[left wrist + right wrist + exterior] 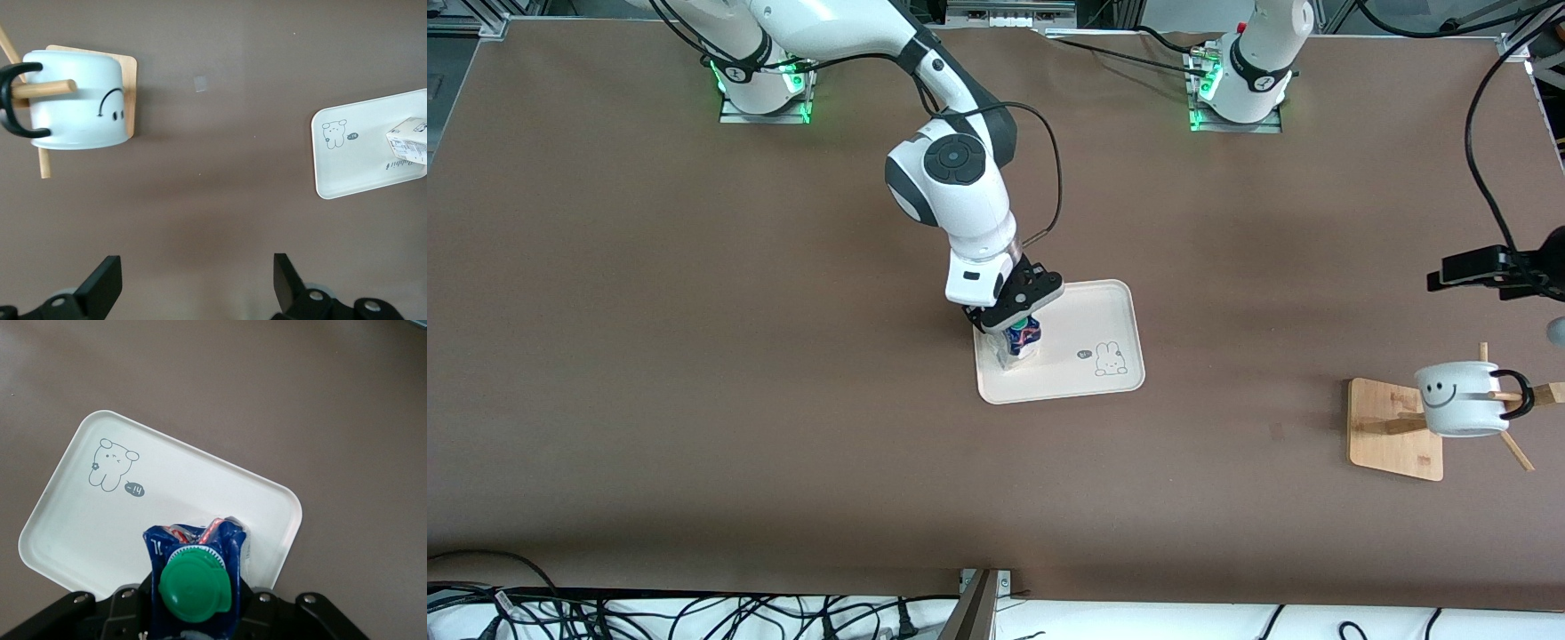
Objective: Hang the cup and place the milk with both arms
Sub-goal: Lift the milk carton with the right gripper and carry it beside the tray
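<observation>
Nearest, the cup [1461, 399] hung on its rack [1396, 429]. Right tool [1017, 317] gripped the milk [1023, 340] on the tray [1089, 307]. Left tool [193, 287] hovered over the desk [694, 311], spread wide and empty.

Light fell evenly from overhead, bright but soft. The table [694, 356] showed no glare, only broad, faint bands of darker brown nearer the front camera. Under the right gripper [1016, 313] a small, soft shadow lay on the tray [1112, 307]. The cup [1458, 398] cast a diffuse shadow onto the rack's base [1392, 444]. In the right wrist view the milk [197, 577], close to the lens, looked slightly soft. In the left wrist view the left gripper [193, 287] had sharp fingers [100, 287], and a dim shadow spread on the table just above them.
</observation>
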Robot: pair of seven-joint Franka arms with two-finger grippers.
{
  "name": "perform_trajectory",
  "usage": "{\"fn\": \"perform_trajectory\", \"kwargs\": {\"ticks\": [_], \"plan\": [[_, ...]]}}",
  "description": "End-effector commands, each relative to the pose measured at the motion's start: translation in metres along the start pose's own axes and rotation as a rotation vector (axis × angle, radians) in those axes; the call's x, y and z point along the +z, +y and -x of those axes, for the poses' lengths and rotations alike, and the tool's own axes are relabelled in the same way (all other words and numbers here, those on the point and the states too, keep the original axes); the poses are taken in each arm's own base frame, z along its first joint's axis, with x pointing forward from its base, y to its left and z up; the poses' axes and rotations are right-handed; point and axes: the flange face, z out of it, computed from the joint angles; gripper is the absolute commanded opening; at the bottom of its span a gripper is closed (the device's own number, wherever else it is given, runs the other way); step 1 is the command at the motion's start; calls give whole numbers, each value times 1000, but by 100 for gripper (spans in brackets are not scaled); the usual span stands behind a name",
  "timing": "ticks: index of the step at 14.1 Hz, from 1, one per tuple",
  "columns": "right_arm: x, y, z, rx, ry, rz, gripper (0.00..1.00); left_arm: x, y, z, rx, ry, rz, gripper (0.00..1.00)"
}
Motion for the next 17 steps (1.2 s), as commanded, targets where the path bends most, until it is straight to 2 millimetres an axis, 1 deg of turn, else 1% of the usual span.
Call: {"fn": "perform_trajectory", "kwargs": {"ticks": [1,2,3,4,6,8,9,10,11,13,15,17], "plan": [[-32,-2,-4,78,-47,-45,37,1,35,31,-26,17,-109,100],[-46,-3,-7,85,-64,-45,37,4,36,38,-33,27,-118,100],[-64,0,-10,99,-89,-37,37,8,41,44,-30,39,-128,100],[-83,18,-15,132,-115,-17,37,13,42,51,-32,42,-136,100],[-122,62,-28,228,-149,-18,37,23,41,66,-47,49,-151,100],[-158,120,-33,333,-168,-53,37,30,40,77,-50,59,-156,100],[-178,155,-32,380,-180,-50,37,34,39,81,-53,61,-156,100],[-193,190,-26,421,-211,-40,37,37,39,84,-52,63,-156,100],[-205,228,-17,472,-259,-31,37,39,38,85,-54,58,-156,100],[-230,296,2,563,-342,-17,37,37,36,85,-65,55,-147,100],[-250,349,23,639,-412,-4,37,36,34,86,-81,56,-140,100],[-259,396,48,687,-481,27,37,37,39,85,-108,53,-139,100]]}}
